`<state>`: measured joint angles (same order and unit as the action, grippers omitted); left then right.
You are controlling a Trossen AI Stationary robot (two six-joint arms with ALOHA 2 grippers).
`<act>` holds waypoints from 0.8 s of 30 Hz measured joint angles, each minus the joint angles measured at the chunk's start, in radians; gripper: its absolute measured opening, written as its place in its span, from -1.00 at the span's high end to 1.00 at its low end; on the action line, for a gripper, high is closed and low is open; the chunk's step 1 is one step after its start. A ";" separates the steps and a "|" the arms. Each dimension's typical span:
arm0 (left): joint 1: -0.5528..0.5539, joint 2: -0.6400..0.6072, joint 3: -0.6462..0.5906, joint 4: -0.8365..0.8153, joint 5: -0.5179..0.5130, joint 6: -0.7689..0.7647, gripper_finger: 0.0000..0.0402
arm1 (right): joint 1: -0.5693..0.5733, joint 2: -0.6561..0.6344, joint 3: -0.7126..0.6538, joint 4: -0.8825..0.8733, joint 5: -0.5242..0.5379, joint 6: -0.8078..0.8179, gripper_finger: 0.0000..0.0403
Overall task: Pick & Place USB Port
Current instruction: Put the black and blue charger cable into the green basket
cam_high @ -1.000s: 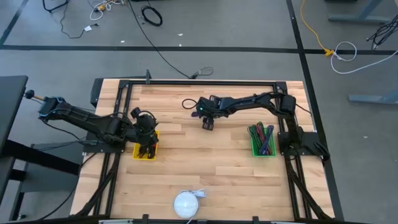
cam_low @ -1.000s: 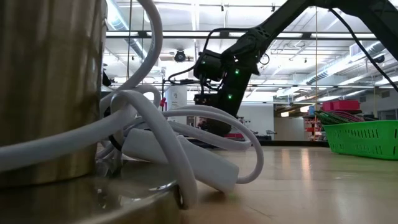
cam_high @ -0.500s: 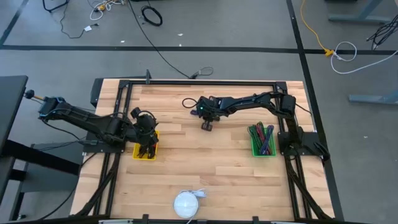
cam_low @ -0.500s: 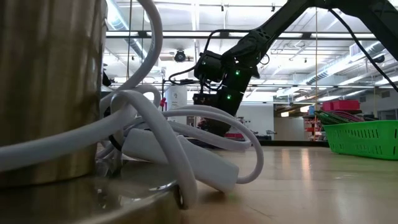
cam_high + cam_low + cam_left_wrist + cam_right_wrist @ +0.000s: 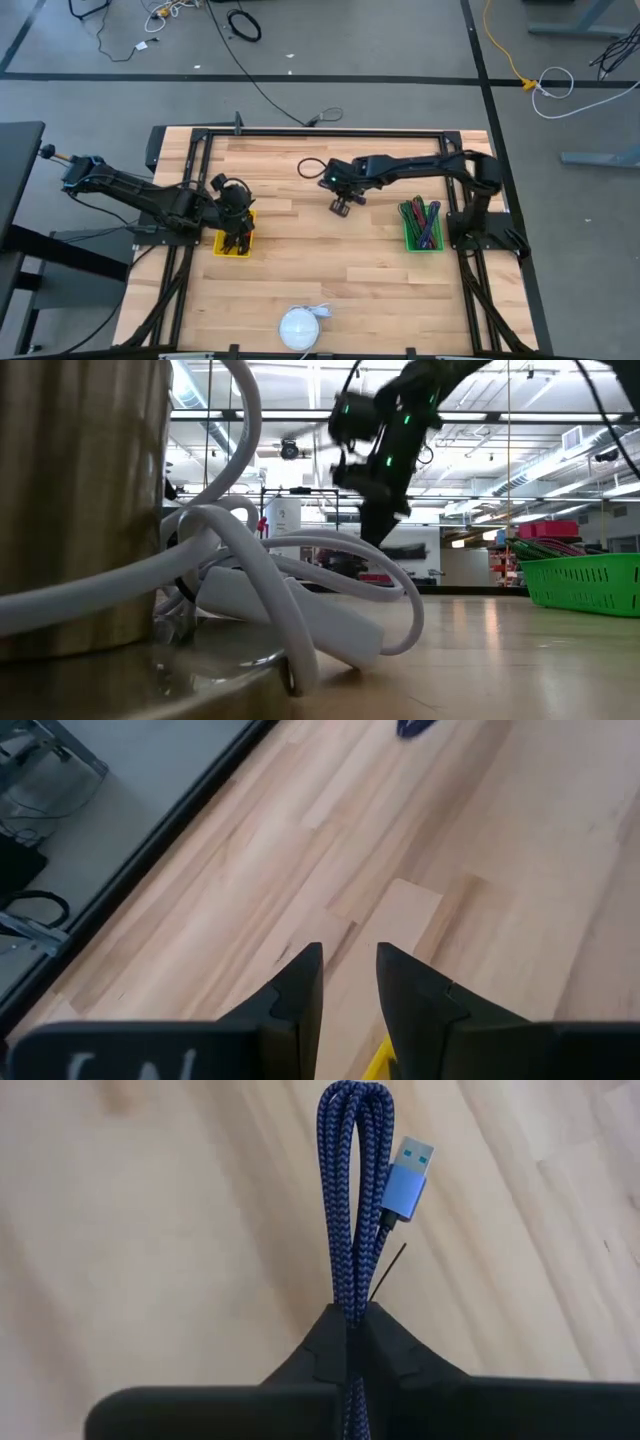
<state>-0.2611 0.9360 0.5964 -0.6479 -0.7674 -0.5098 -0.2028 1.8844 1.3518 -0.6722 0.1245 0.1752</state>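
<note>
A blue braided USB cable (image 5: pixel 350 1190), folded into a bundle of several strands with a light-blue plug (image 5: pixel 408 1172), sticks out past my right gripper (image 5: pixel 352 1315), which is shut on it. In the high view that gripper (image 5: pixel 341 207) hangs over the table's middle, left of the green basket (image 5: pixel 422 225). In the low view it (image 5: pixel 375 500) stands raised above the tabletop. My left gripper (image 5: pixel 349 970) is open with nothing between its fingers, and it hovers over the yellow bin (image 5: pixel 235 242) at the table's left. My right gripper pinches the folded bundle of cable strands (image 5: pixel 348 1302) between its two fingers, several strands together. The fingers point down from above, and the bundle runs on along them past their tips. The looped end and the plug hang beyond the fingertips over the wood.
The green basket holds several coloured cables. A white round object (image 5: pixel 299 328) with a white cord lies near the front edge, and it fills the low view's left as a thick white cable (image 5: pixel 260 580). A black frame (image 5: pixel 330 132) borders the table.
My right gripper has shut on the blue cable bundle. It has then risen from the tabletop and shifted a little toward the table's right and near edges, carrying the bundle up with it.
</note>
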 joint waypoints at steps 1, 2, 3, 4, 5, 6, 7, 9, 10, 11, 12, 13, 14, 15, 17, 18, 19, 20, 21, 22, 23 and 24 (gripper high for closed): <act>-0.001 0.000 0.000 0.000 0.005 0.000 0.49 | 0.016 -0.025 0.000 -0.015 0.006 0.026 0.97; -0.001 0.000 0.000 -0.001 0.006 0.000 0.49 | 0.031 -0.053 0.000 -0.044 0.018 0.056 0.97; -0.001 0.000 0.000 -0.003 0.006 0.000 0.49 | 0.048 -0.079 0.000 -0.074 0.035 0.092 0.97; -0.001 0.000 0.000 -0.008 0.006 0.000 0.49 | 0.066 -0.107 0.001 -0.095 0.049 0.128 0.97; 0.000 0.000 0.000 -0.016 0.006 0.000 0.49 | 0.087 -0.132 0.001 -0.119 0.063 0.167 0.97; 0.000 0.000 0.000 -0.025 0.006 0.000 0.49 | 0.108 -0.156 0.001 -0.148 0.080 0.215 0.97; 0.000 0.000 0.000 -0.031 0.006 -0.001 0.49 | 0.127 -0.185 0.001 -0.174 0.101 0.274 0.97; -0.001 0.000 0.000 -0.039 0.006 -0.002 0.49 | 0.175 -0.242 0.002 -0.231 0.154 0.404 0.97; -0.001 0.000 0.000 -0.037 0.006 -0.001 0.49 | 0.203 -0.268 0.003 -0.262 0.189 0.466 0.97; -0.001 0.000 0.000 -0.037 0.006 -0.001 0.49 | 0.233 -0.290 0.003 -0.298 0.226 0.523 0.97; -0.001 0.000 0.000 -0.038 0.006 -0.001 0.49 | 0.265 -0.306 0.003 -0.330 0.260 0.580 0.97; -0.001 0.000 0.000 -0.037 0.006 -0.001 0.49 | 0.297 -0.325 0.003 -0.361 0.287 0.638 0.97; -0.001 0.000 0.000 -0.038 0.006 -0.001 0.49 | 0.328 -0.340 0.003 -0.402 0.309 0.701 0.97; -0.001 0.000 0.000 -0.038 0.006 -0.001 0.49 | 0.357 -0.355 0.003 -0.446 0.332 0.768 0.97; -0.001 0.000 0.000 -0.038 0.011 -0.001 0.49 | 0.418 -0.375 0.003 -0.534 0.371 0.914 0.97; -0.001 0.000 0.000 -0.038 0.014 -0.001 0.49 | 0.447 -0.379 0.003 -0.587 0.390 0.995 0.97; -0.001 0.000 0.000 -0.037 0.022 -0.002 0.49 | 0.478 -0.381 0.003 -0.636 0.403 1.070 0.97; -0.001 0.000 0.000 -0.038 0.031 -0.002 0.49 | 0.507 -0.381 0.003 -0.688 0.413 1.151 0.97; -0.001 0.000 0.000 -0.038 0.038 -0.001 0.49 | 0.536 -0.381 0.003 -0.736 0.421 1.231 0.98; -0.001 0.000 0.000 -0.038 0.042 -0.001 0.49 | 0.564 -0.381 0.003 -0.778 0.422 1.299 0.98; -0.001 0.000 0.000 -0.038 0.047 -0.001 0.49 | 0.591 -0.381 0.003 -0.815 0.423 1.359 0.98; -0.001 0.000 0.000 -0.037 0.050 -0.001 0.49 | 0.615 -0.380 0.003 -0.838 0.422 1.415 0.98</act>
<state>-0.2619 0.9361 0.5961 -0.6853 -0.7171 -0.5111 0.4126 1.5046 1.3544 -1.5101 0.5469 1.5901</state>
